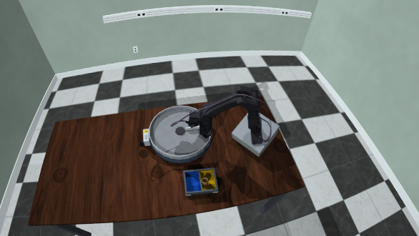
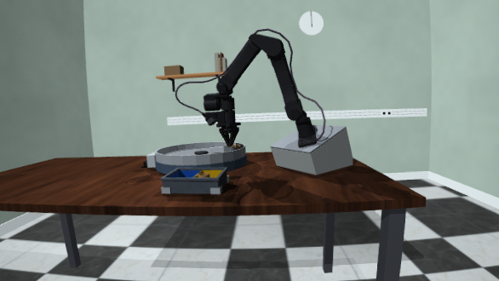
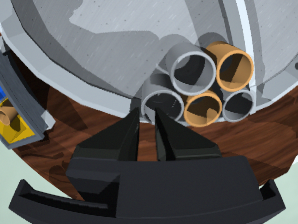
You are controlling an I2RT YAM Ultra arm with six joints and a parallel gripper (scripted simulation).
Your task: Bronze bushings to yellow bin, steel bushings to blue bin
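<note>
Wrist view: gripper [image 3: 148,117] fingers nearly together, only a thin slit between them, nothing pinched in that slit. Tips sit at the rim of the turntable [image 3: 100,50], right next to a cluster of five bushings packed against the inside wall. Closest to the tips is a steel bushing [image 3: 161,103]; can't tell if the tips touch it. Bronze bushing [image 3: 202,110] just right of it, bigger steel bushing [image 3: 193,71] above, second bronze bushing [image 3: 233,67] at upper right, third steel bushing [image 3: 238,104] at lower right. All standing with open bores facing the camera, touching one another.

Exterior view: arm reaches from the grey base block [image 2: 336,153] over to the near-right edge of the turntable, gripper pointing straight down, tips at rim level.

Top view: turntable sits mid-desk [image 1: 89,171], dark hub [image 1: 179,131] at its centre, small white box [image 1: 146,136] against its left side. Divided tray in front of it, apart from it: blue bin [image 1: 191,179] on the left, yellow bin [image 1: 211,177] on the right. One bronze bushing [image 1: 205,180] already in the yellow bin. Can't see anything in the blue bin.
</note>
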